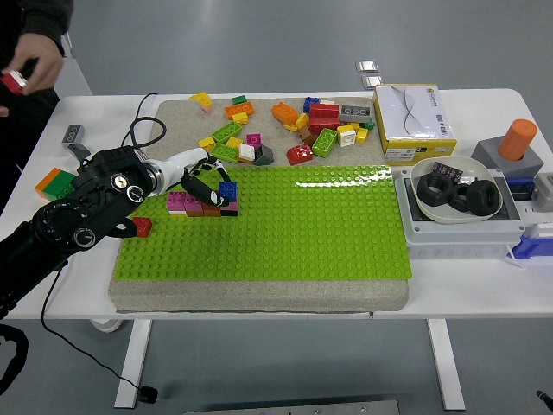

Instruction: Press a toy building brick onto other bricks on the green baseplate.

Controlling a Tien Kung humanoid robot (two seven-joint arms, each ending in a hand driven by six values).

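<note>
One green baseplate. One yellow box. One white bowl holding three black rings. One orange cylinder. Loose bricks: roughly twenty, exact count unclear.

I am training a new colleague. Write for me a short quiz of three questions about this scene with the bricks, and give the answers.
1. True or false: the left hand works at the brick stack on the green baseplate.
2. Which colour is the brick on top of the stack? A) blue B) white C) orange
3. Fill in: a lone ___ brick sits on the baseplate's left edge.

Key: 1 true. 2 A, the blue brick. 3 red, the red brick.
</note>
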